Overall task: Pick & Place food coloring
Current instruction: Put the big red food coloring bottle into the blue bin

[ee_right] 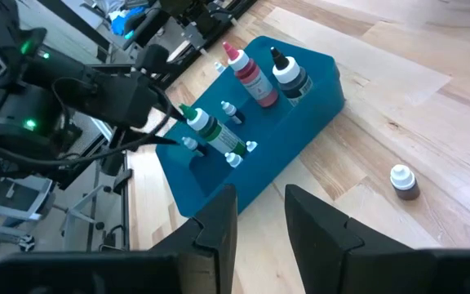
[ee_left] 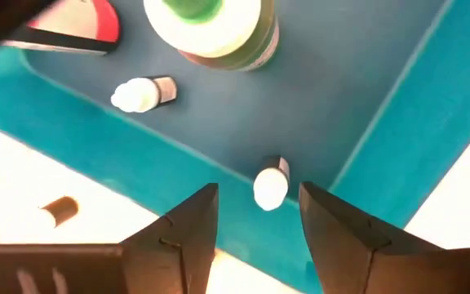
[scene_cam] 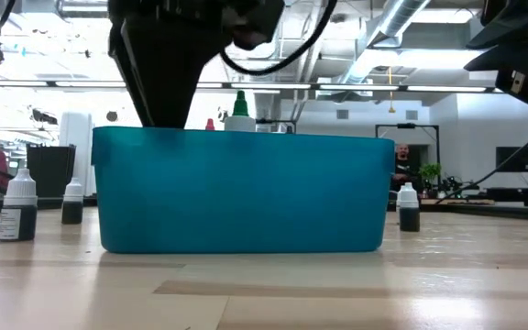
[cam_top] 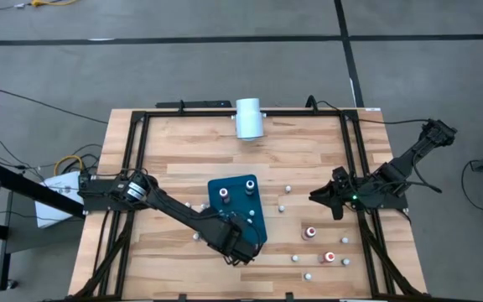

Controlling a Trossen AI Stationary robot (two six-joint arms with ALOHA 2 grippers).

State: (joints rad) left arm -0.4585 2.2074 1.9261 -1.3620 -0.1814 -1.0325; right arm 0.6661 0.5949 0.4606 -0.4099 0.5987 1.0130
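The left hand point(ee_left: 258, 233) hangs spread over the blue tray point(ee_left: 365, 98), a tiny bottle point(ee_left: 270, 184) dropped below. Next, fetch another bottle point(cam_top: 309, 232) from the desk point(cam_top: 309, 151).

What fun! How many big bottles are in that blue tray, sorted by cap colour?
Red-capped bottle: 1
Dark-capped bottle: 1
Green-capped bottle: 1
Total: 3

Overhead and table-level views — both share tray point(cam_top: 250, 220).
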